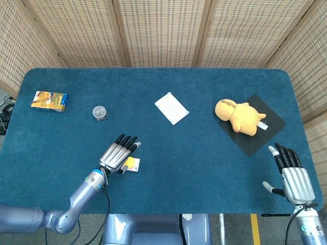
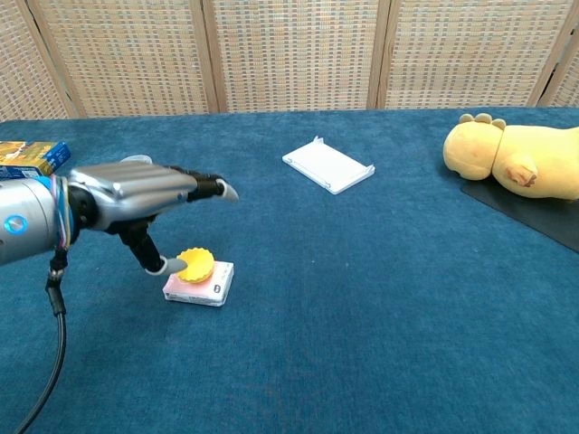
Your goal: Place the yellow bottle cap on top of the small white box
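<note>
The yellow bottle cap (image 2: 194,264) lies on top of the small white box (image 2: 206,289), at the box's left end. My left hand (image 2: 136,192) hovers just above and to the left of it with its fingers stretched out. Only the thumb tip (image 2: 169,267) reaches down beside the cap, and it holds nothing. From the head view the cap (image 1: 131,163) and box (image 1: 135,165) peek out to the right of the left hand (image 1: 116,155). My right hand (image 1: 294,176) hangs open above the table's near right corner, far from both.
A flat white tray (image 1: 171,107) lies mid-table. A yellow plush toy (image 1: 237,116) sits on a black mat (image 1: 266,128) at the right. A small clear jar (image 1: 99,112) and a snack box (image 1: 49,99) are at the far left.
</note>
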